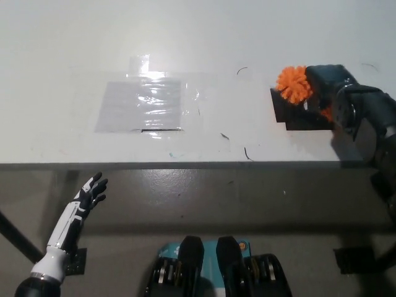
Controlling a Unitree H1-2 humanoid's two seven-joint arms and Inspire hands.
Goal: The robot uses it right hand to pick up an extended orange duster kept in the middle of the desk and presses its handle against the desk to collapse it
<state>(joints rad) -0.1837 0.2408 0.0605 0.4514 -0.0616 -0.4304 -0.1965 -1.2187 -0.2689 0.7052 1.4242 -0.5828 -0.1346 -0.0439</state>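
The orange duster (294, 85) shows its fluffy head at the right side of the white desk (204, 37), raised above the surface and pointing toward the camera. My black right hand (327, 93) is shut on it just behind the head; the handle is hidden under the hand. A black pad lies on the desk below the duster. My white left hand (90, 193) hangs open below the desk's front edge at lower left, holding nothing.
A clear plastic sheet (143, 104) taped to the desk lies left of centre. A few small dark marks (226, 137) sit near the front edge. The desk's front edge (185, 165) runs across the middle of the picture, with grey floor below.
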